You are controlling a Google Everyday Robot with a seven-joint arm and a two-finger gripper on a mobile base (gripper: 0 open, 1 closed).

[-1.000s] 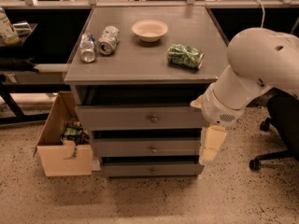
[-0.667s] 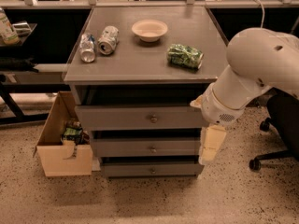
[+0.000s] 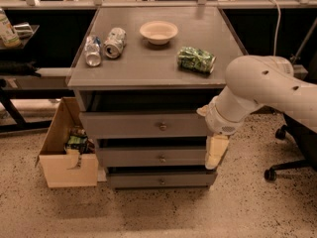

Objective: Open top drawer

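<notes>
I see the gripper (image 3: 216,152) hanging pointed down at the right edge of the drawer stack (open or closed, I cannot tell), beside the middle drawer (image 3: 133,157) and just below the right end of the top drawer (image 3: 129,125), away from its central knob (image 3: 162,126).

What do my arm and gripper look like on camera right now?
The arm is a thick, smooth white tube with small dark dots and a ringed wrist collar. The gripper, cream-yellow and blunt, hangs by the middle drawer's right end.
</notes>
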